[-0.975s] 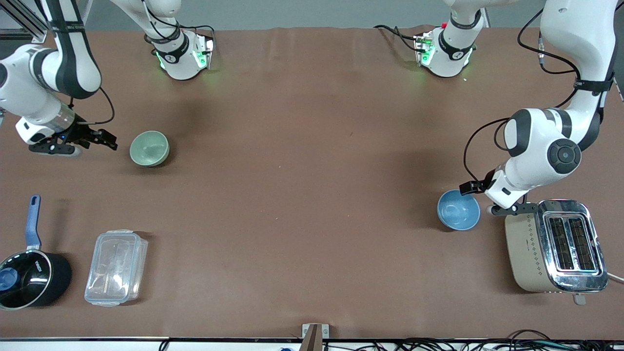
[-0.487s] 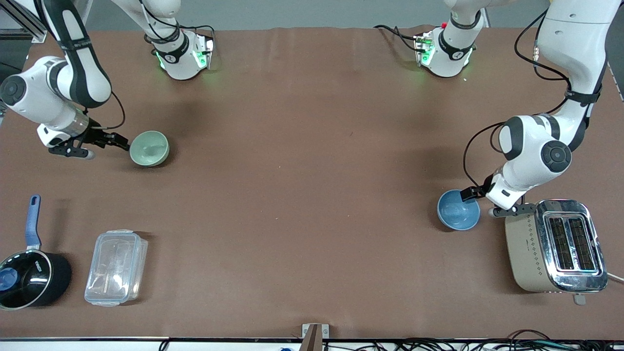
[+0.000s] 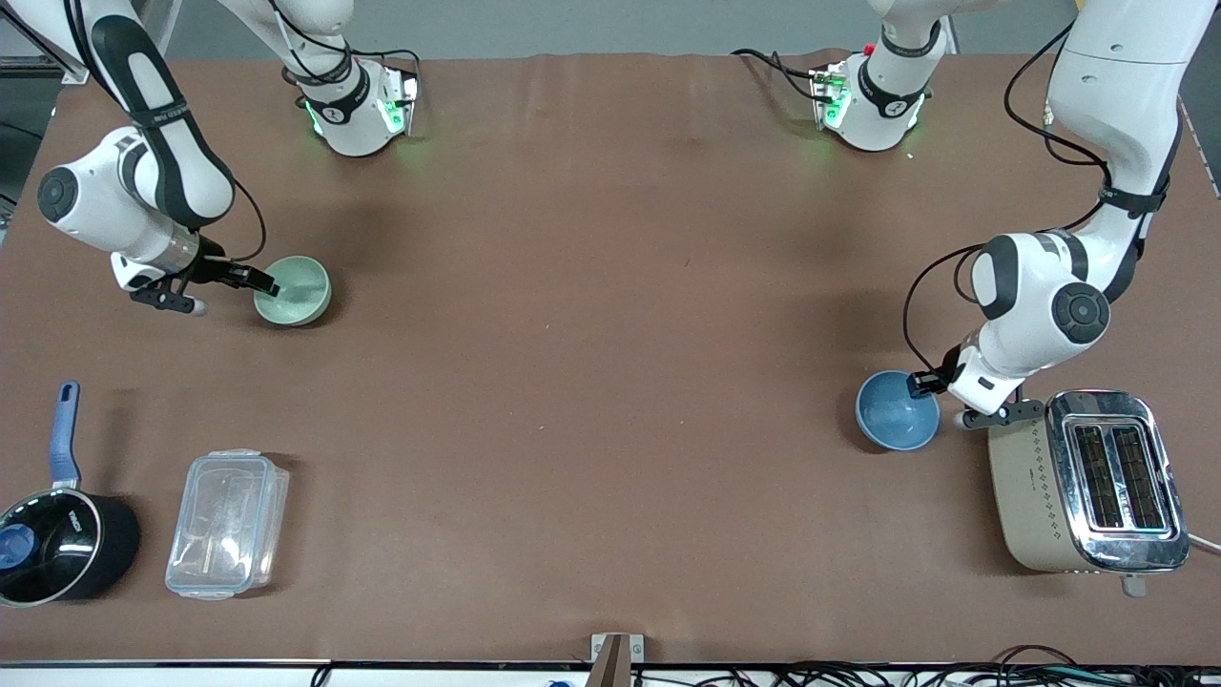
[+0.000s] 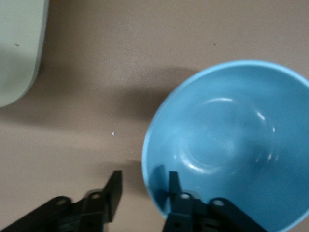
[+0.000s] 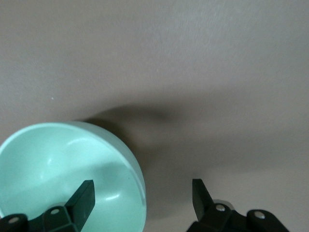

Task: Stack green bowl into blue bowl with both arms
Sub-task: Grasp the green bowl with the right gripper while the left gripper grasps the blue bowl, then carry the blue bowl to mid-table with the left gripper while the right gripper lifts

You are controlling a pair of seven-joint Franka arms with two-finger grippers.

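Note:
The pale green bowl sits on the brown table toward the right arm's end. My right gripper is open and straddles its rim, one finger inside the bowl and one outside. The sky-blue bowl sits toward the left arm's end, beside the toaster. My left gripper is open and straddles its rim, one finger inside the bowl and one outside over the table.
A beige and chrome toaster stands next to the blue bowl. A black saucepan with a blue handle and a clear lidded container lie nearer the front camera at the right arm's end.
Both grippers moved in from beside their bowls to their rims: the right gripper reached the green bowl, the left gripper came down onto the blue bowl's rim. The bowls stayed put.

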